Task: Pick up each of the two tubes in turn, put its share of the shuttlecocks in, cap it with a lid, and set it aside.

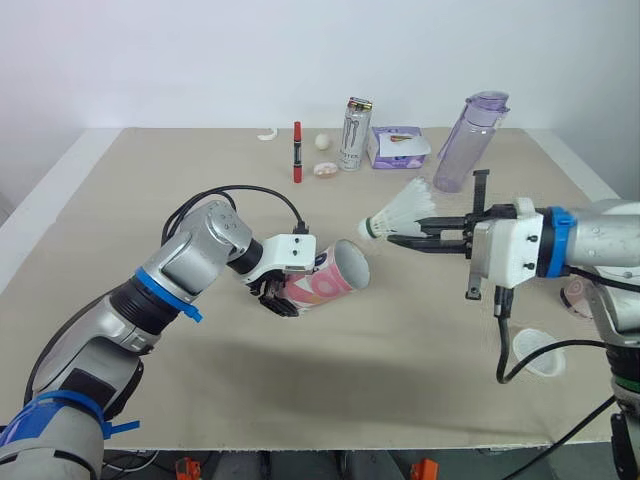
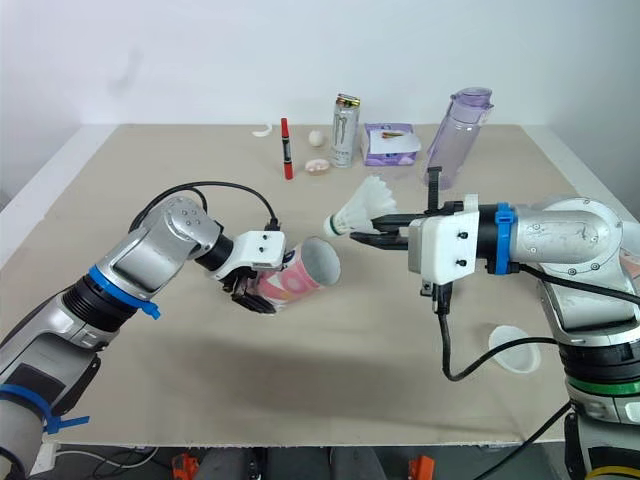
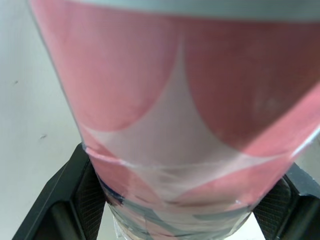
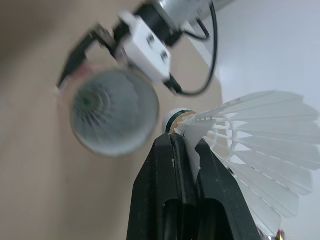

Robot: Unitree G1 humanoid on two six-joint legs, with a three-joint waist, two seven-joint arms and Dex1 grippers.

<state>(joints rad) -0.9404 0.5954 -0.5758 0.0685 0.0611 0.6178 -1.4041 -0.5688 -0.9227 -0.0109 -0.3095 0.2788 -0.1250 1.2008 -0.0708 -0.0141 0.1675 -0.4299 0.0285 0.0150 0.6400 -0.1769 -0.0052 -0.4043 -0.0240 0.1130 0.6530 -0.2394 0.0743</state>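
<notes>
Pink tube [image 1: 330,278] sits clamped in the left gripper [image 1: 283,297], its open mouth just ahead of the right gripper [image 1: 400,233], whose fingers pinch a shuttlecock [image 1: 402,210] near its cork.

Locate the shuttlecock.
In the head views, the shuttlecock sits right of centre, pinched in the right end effector, cork facing the open mouth of the pink tube.
</notes>
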